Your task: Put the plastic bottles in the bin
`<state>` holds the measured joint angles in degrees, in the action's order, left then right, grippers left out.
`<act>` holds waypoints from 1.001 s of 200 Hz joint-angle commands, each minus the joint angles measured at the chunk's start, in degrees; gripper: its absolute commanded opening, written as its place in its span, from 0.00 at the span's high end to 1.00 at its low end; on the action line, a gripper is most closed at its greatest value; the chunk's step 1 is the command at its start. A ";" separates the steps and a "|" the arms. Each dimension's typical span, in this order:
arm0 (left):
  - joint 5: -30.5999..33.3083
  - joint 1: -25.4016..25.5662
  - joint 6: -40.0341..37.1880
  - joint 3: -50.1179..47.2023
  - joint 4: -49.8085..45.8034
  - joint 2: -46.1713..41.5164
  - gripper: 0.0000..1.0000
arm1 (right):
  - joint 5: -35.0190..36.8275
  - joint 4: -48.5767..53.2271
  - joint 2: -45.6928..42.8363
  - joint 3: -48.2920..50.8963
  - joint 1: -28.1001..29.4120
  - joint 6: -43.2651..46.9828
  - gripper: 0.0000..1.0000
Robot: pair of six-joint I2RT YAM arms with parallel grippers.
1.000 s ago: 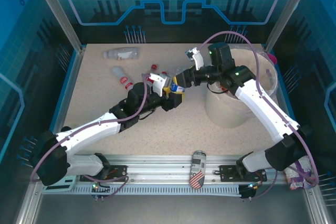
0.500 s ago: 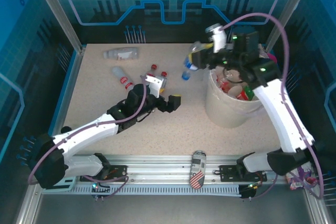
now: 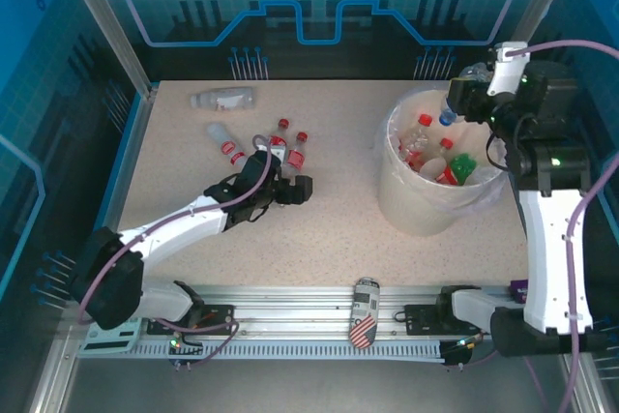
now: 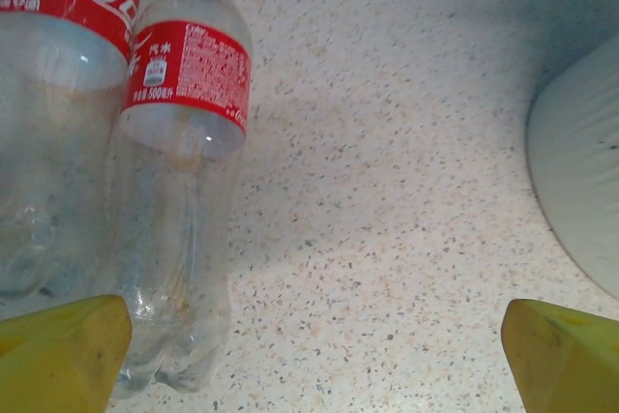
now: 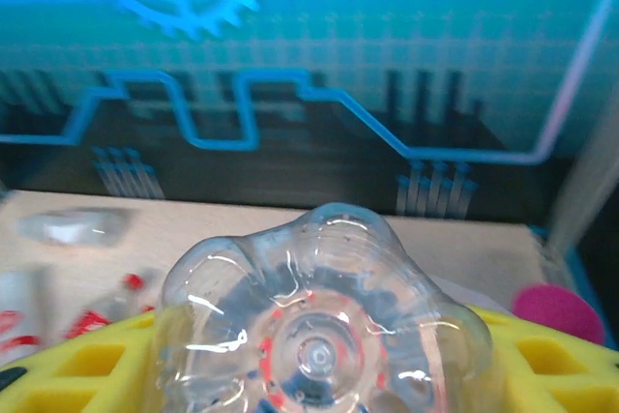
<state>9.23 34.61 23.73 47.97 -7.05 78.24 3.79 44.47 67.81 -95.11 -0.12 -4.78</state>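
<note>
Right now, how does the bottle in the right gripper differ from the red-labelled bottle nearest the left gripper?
The held bottle is gripped by the right gripper above the bin; the red-labelled bottle lies loose on the table. The held bottle hangs cap down; the red-labelled bottle lies on its side. The held bottle's cap looks blue; the red-labelled bottle's is red. Both are clear plastic.

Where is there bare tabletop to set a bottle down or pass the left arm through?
Free: the wide patch of table between the left arm, the bin and the near rail; also the far strip between the pale-labelled bottle and the bin. Crowded: the red-capped bottles beside the left jaws.
</note>
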 commanded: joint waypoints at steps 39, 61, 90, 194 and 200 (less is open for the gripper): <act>1.72 -0.24 2.00 3.49 -3.81 1.70 0.01 | 2.72 -11.85 4.15 13.02 -2.06 2.74 0.87; 1.96 -0.20 1.64 4.37 -4.72 2.48 0.01 | 0.77 -12.62 5.34 15.56 -2.50 2.43 0.88; 1.57 -0.25 1.67 5.05 -4.48 3.58 0.01 | -0.87 -11.99 7.32 17.77 -2.52 2.33 0.88; 0.50 -0.24 1.72 5.48 -4.11 5.54 0.01 | 0.34 -11.42 10.02 27.33 -2.60 -0.69 0.78; 0.45 -0.22 1.69 5.43 -4.05 5.56 0.01 | 0.80 -11.30 10.16 27.54 -2.55 -0.91 0.78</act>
<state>9.85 34.61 24.77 52.03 -10.50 83.11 3.46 26.81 75.96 -71.46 -1.96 -4.27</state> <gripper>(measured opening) 0.991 0.605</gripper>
